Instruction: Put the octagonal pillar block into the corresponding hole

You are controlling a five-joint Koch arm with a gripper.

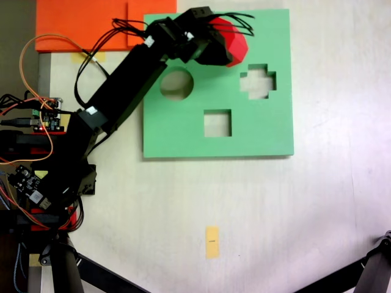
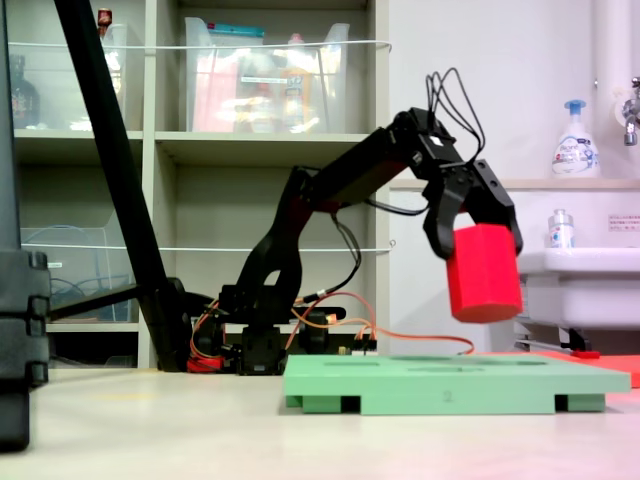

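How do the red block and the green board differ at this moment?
The red block is a thick prism; the green board is a flat slab with cutouts. The block hangs tilted in the gripper, clear of the board; the board lies flat on the table. The block is much smaller than the board.

We see a bright red octagonal pillar block [image 2: 484,273] clamped in the black tool [image 2: 470,240]. Below the tool lies a plain mint-green foam board [image 1: 263,128], and its 3 visible cutouts show the pale, off-white bench [image 1: 275,207] through them. Beside the tool, past the board's edge, sits a plain orange sheet [image 1: 79,24]. Far from the tool, a small yellow tape strip [image 1: 212,242] marks the bench.
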